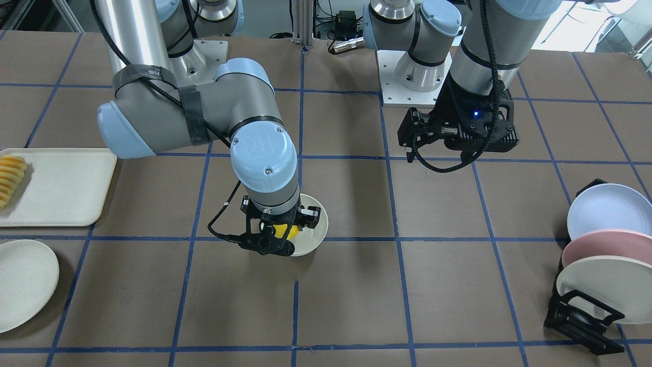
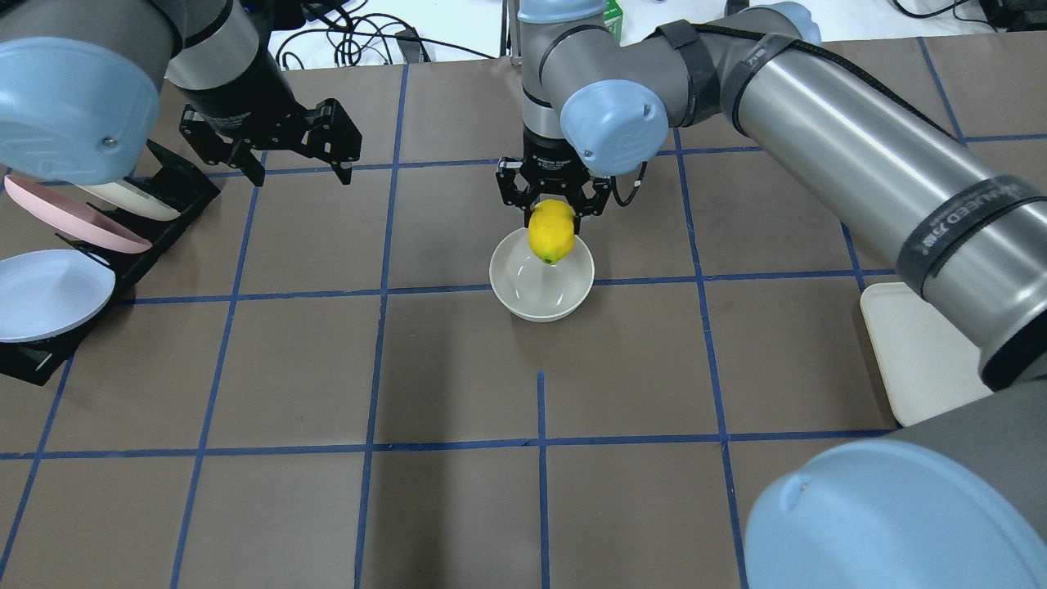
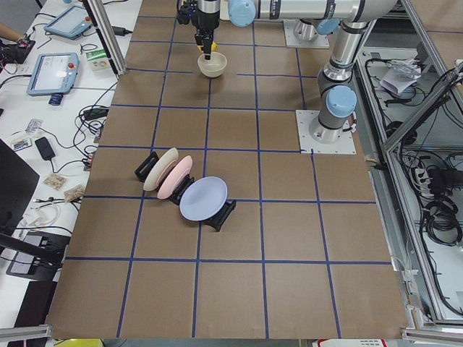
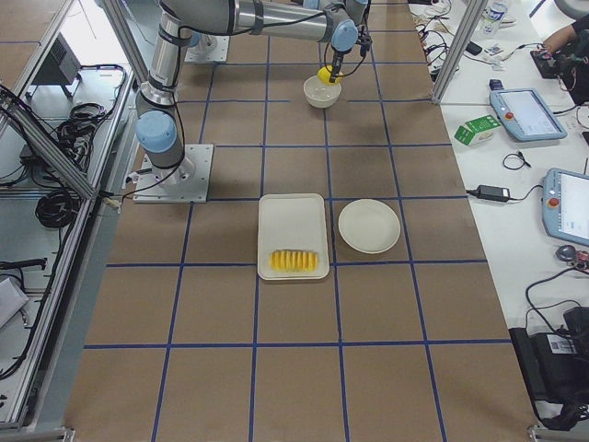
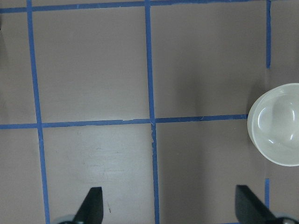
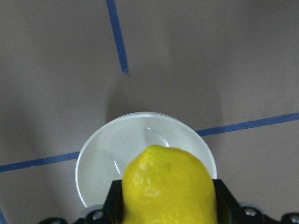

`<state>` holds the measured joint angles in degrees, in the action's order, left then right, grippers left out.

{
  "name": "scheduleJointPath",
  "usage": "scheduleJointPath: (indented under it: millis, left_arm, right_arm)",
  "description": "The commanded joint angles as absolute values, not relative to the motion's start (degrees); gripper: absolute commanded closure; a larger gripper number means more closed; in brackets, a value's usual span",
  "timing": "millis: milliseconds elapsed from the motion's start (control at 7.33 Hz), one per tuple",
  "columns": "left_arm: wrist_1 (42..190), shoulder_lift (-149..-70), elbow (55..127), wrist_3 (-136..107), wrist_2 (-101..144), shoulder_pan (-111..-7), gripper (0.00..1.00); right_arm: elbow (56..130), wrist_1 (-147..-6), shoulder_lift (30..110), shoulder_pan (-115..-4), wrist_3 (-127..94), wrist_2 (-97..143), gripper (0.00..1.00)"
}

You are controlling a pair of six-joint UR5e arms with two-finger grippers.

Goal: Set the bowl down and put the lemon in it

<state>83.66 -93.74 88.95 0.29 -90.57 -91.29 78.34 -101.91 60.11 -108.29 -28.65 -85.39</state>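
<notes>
The off-white bowl [image 2: 541,284] stands upright on the table's middle; it also shows in the front view [image 1: 314,235], left wrist view [image 5: 276,124] and right wrist view [image 6: 103,161]. My right gripper [image 2: 552,214] is shut on the yellow lemon [image 2: 551,231] and holds it just above the bowl, tip pointing down. The lemon shows at the bottom middle of the right wrist view [image 6: 168,189] and peeks out in the front view [image 1: 281,230]. My left gripper [image 2: 298,168] is open and empty, hovering over the table to the left, apart from the bowl.
A black rack [image 2: 164,196] with a lilac plate [image 2: 49,293], a pink plate [image 2: 69,219] and a cream plate stands at the left. A white tray [image 1: 66,186] with a ridged bread roll [image 1: 10,178] and a cream plate [image 1: 23,283] lie on the right arm's side.
</notes>
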Motion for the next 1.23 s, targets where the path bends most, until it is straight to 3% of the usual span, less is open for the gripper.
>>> scheduleJointPath:
  millis: [0, 136, 273, 409, 545, 1091]
  left_arm:
    - [83.8, -93.8, 89.2, 0.2, -90.5, -91.2, 0.00]
    - [83.8, -93.9, 89.3, 0.2, -90.4, -91.1, 0.00]
    - [83.8, -94.0, 89.3, 0.1, -90.3, -90.9, 0.00]
    - [83.8, -94.0, 89.3, 0.1, -90.3, -90.9, 0.00]
    - [83.7, -94.0, 89.3, 0.1, -90.3, -90.8, 0.00]
    - [83.1, -93.8, 90.1, 0.2, -90.2, -90.5, 0.00]
  right_arm:
    - [82.9, -108.3, 59.3, -108.7, -29.2, -85.2, 1.00]
    - [85.1, -111.7, 59.3, -108.7, -29.3, -85.2, 1.00]
    - [86.2, -112.3, 59.3, -108.7, -29.2, -85.0, 0.78]
    - [86.6, -112.4, 59.3, -108.7, -29.2, -84.6, 0.34]
    - [86.5, -112.4, 59.3, -108.7, -28.7, -84.7, 0.02]
    - [85.1, -111.2, 62.8, -106.9, -27.8, -85.7, 0.00]
